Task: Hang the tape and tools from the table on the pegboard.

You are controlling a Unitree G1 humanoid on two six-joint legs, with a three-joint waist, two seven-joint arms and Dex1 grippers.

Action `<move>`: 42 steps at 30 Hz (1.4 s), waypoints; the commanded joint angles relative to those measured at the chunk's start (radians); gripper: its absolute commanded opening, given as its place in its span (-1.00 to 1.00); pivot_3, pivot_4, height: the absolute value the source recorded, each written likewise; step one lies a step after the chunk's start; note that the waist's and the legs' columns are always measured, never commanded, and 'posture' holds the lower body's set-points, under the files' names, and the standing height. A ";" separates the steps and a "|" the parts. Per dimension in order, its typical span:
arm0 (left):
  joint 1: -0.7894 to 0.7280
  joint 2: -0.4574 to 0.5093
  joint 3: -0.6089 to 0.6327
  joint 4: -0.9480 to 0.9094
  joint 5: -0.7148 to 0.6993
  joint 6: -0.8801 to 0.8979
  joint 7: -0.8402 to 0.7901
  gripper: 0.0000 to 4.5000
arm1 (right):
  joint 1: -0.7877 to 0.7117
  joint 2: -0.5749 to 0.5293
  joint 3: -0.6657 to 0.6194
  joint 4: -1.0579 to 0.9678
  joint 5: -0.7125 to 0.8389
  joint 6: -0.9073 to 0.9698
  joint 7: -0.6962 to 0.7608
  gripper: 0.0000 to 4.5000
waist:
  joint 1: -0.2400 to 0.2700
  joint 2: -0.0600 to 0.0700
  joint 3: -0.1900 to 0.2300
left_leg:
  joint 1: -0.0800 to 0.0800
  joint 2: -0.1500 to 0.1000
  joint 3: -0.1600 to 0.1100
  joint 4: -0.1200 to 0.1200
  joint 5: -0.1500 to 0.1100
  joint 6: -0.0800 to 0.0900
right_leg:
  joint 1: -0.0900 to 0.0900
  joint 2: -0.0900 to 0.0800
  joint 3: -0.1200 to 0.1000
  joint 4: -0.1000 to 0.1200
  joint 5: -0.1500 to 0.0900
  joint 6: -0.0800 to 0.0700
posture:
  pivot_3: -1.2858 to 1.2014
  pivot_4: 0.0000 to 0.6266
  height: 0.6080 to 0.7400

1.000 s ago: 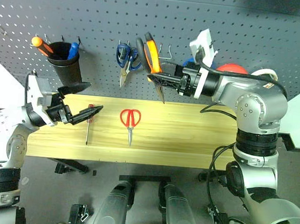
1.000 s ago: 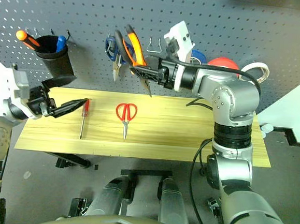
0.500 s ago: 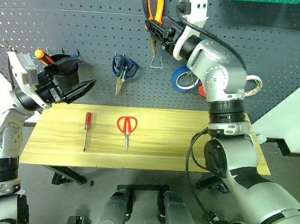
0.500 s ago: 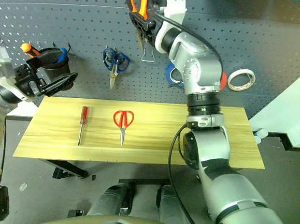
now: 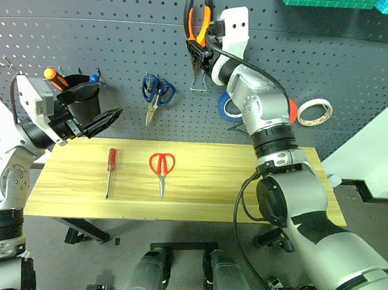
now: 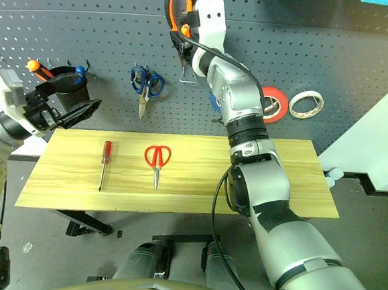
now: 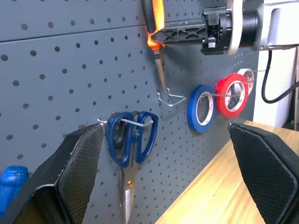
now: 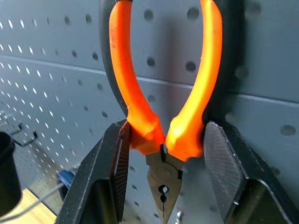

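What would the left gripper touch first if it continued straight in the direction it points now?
Probably the pegboard, near the blue scissors hanging on a hook. The open left gripper looks along its fingers straight at that part of the board; depth is unclear, so I cannot tell whether scissors or bare board come first.

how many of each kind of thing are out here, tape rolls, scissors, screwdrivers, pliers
tape rolls: 3, blue, red, white, all on the pegboard
scissors: 2, blue hung, red on the table
screwdrivers: 2, orange in the black cup, red on the table
pliers: 1, in the right gripper
total: 8
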 commanded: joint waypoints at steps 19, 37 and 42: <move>-0.011 0.006 -0.037 -0.014 0.030 -0.004 -0.001 0.99 | 0.093 -0.017 0.026 -0.111 -0.048 0.044 -0.027 0.61 | -0.004 0.000 -0.006 | 0.001 0.001 0.002 -0.001 0.000 0.000 | -0.001 0.001 0.002 0.001 -0.001 -0.003 | 0.04 -0.78 0.86; 0.110 -0.058 -0.139 -0.076 0.183 0.123 0.238 0.99 | 0.263 -0.309 0.112 -0.643 0.173 0.475 0.426 0.99 | 0.001 0.000 -0.007 | 0.002 0.002 0.003 0.000 0.001 0.002 | 0.001 -0.001 0.003 0.001 -0.002 -0.004 | 0.06 -0.71 0.86; 0.104 -0.153 -0.178 -0.117 0.209 0.198 0.371 0.99 | 0.353 -0.425 0.153 -0.771 0.268 0.547 0.636 0.99 | 0.014 0.000 -0.006 | 0.002 0.004 0.004 0.001 0.001 0.003 | 0.002 -0.002 0.003 0.000 -0.003 -0.004 | 0.05 -0.65 0.86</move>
